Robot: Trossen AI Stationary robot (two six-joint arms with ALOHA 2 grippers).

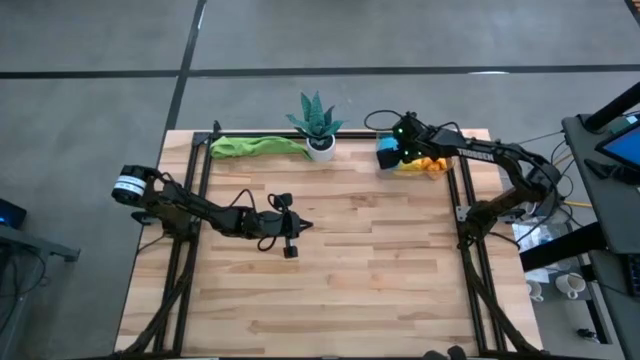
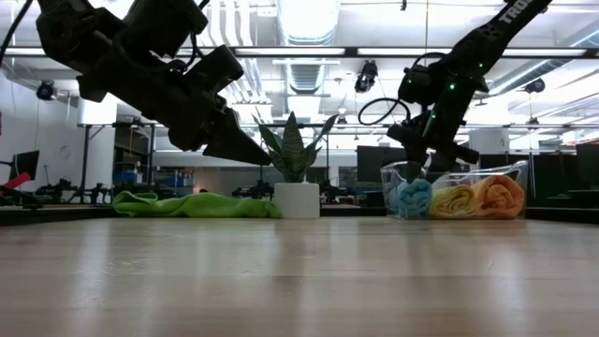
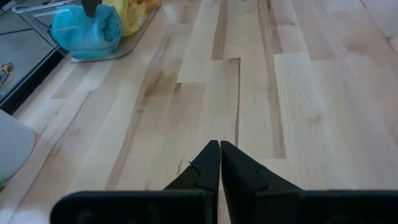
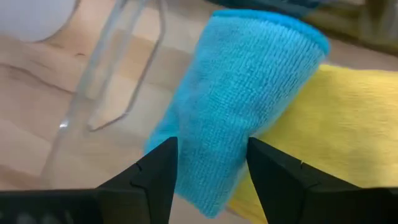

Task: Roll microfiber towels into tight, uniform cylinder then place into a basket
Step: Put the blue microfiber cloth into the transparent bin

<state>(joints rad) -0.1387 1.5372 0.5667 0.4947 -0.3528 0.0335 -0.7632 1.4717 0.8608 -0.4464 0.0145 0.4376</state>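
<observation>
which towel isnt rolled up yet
The green towel, lying loose on the table left of the plant; the blue, yellow and orange ones sit rolled in the basket.

The basket [image 2: 454, 192] sits at the table's [image 1: 400, 270] far right corner, and in it three rolled towels lie side by side: one [image 2: 411, 198] at the left end, one [image 2: 453, 200] in the middle, one [image 2: 500, 196] at the right end. My right tool [image 4: 211, 163] hangs over the basket's left end, its fingers apart on either side of the left roll. Left of the basket, along the far edge, stands the potted plant [image 1: 318, 125], and left of the plant an unrolled towel [image 1: 255, 146] lies flat. My left tool [image 1: 303, 226] hovers above the table's middle, left of centre, fingers together.
</observation>
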